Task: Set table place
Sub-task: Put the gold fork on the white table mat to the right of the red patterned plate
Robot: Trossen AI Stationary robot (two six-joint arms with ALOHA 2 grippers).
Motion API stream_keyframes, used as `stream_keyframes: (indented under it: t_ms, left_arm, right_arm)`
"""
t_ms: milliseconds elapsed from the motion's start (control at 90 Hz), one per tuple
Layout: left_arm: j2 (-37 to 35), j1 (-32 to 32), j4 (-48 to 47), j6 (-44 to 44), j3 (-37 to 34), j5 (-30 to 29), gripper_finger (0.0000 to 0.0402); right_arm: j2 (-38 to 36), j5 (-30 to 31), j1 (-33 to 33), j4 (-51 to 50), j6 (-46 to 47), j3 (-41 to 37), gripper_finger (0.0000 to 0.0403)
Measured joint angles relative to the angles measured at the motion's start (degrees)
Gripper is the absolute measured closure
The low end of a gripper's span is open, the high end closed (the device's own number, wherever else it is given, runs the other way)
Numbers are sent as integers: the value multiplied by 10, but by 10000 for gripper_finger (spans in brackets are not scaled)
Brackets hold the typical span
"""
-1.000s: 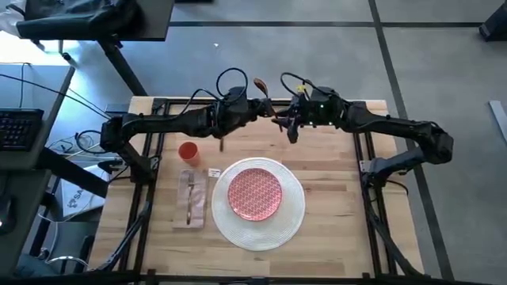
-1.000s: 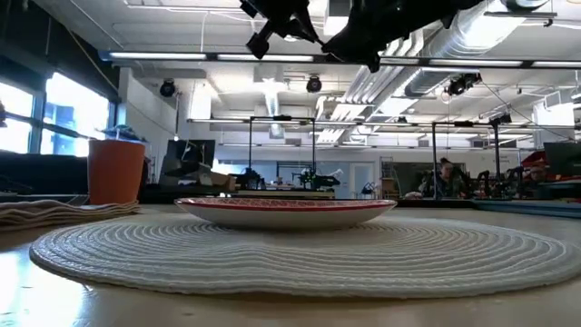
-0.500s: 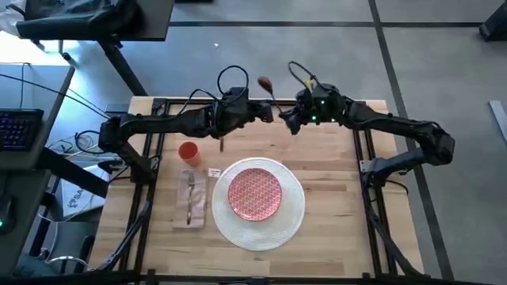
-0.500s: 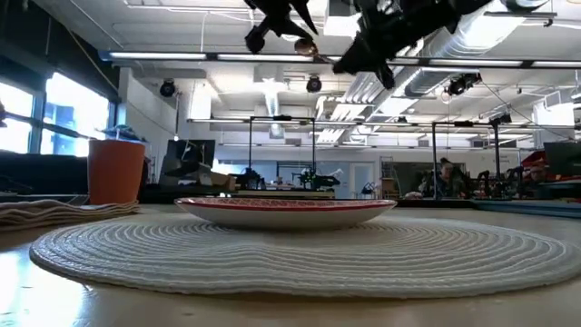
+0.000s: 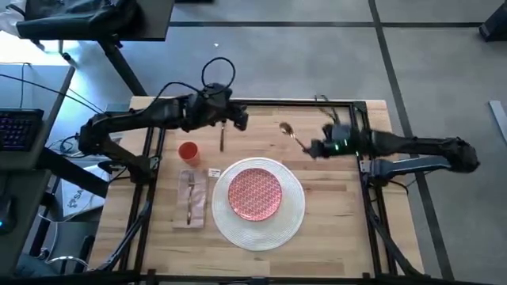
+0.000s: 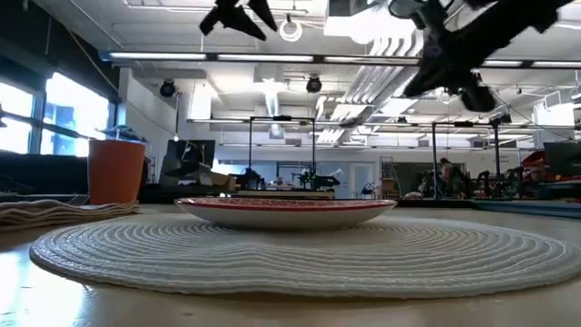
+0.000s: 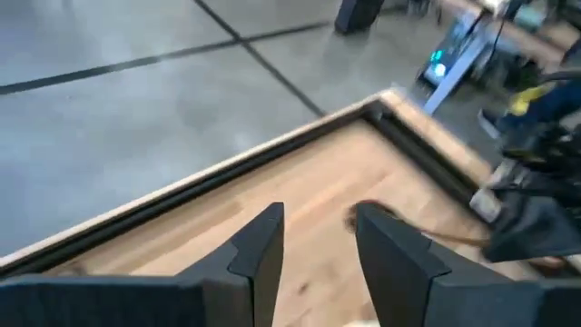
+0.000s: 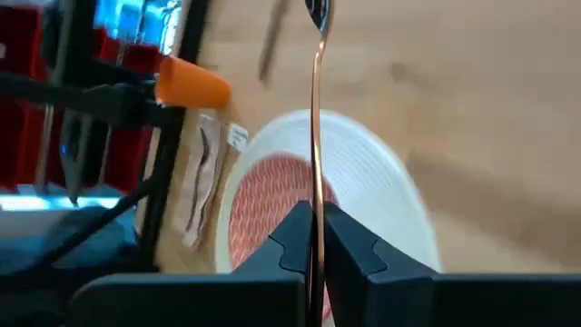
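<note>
**A:** So how far along is the place setting? Looking straight down, the white woven placemat (image 5: 259, 203) sits in the lower middle of the frame with the red-patterned plate (image 5: 254, 193) centred on it. Just left of it is the napkin (image 5: 191, 198) with a fork (image 5: 189, 199) lying on top, and the orange cup (image 5: 188, 151) stands above the napkin.

**B:** Yeah, that part looks done to me. There's also a knife (image 5: 223, 135) lying loose on the tabletop (image 5: 333, 214), up above the plate near the left arm, so I'd guess that one has yet to go to its spot. Same for the spoon.

**A:** Where's the spoon?

**B:** The right tool (image 5: 314, 148) has it. In the right wrist view the two fingers are pinched narrow on the gold spoon (image 8: 316, 136), handle running straight out between them. From above, its bowl points to the upper left, right of centre, above the mat's upper right edge and not down yet.

**A:** And the left tool (image 5: 234, 117)?

**B:** Upper left of centre, raised off the tabletop, fingers a little apart with nothing between them.
</note>
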Motion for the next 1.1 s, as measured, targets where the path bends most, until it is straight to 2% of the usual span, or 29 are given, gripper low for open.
stream_keyframes:
  t_ms: [89, 200, 300, 378, 522, 644, 778, 856, 1000, 1100]
  left_arm:
    - [-14, -7, -45, 1, 0, 7, 282]
    - [-25, -21, -93, 14, 0, 3, 282]
    - [-31, -34, -116, 32, 0, 1, 282]
    - [-31, -47, -130, 44, 0, 1, 282]
    - [-31, -72, -139, 60, 0, 1, 282]
    - [-31, -95, -148, 61, 0, 1, 283]
    - [-31, -117, -166, 61, -1, 12, 283]
    - [-30, -128, -171, 61, -1, 13, 283]
    - [-30, -146, -171, 61, -1, 13, 283]
    - [-30, -152, -172, 59, -1, 12, 283]
  right_arm:
    - [3, 97, 115, 3, 143, -14, 403]
    - [52, 205, 240, 6, 294, -6, 403]
    - [125, 260, 318, 6, 416, 14, 403]
    - [195, 278, 357, 13, 481, 34, 403]
    - [315, 271, 352, 93, 483, 82, 403]
    - [385, 271, 334, 72, 483, 119, 403]
    - [397, 290, 313, 57, 483, 128, 403]
    - [384, 288, 306, 11, 483, 126, 403]
    - [374, 237, 300, -48, 483, 125, 403]
    - [387, 212, 305, -40, 485, 125, 403]
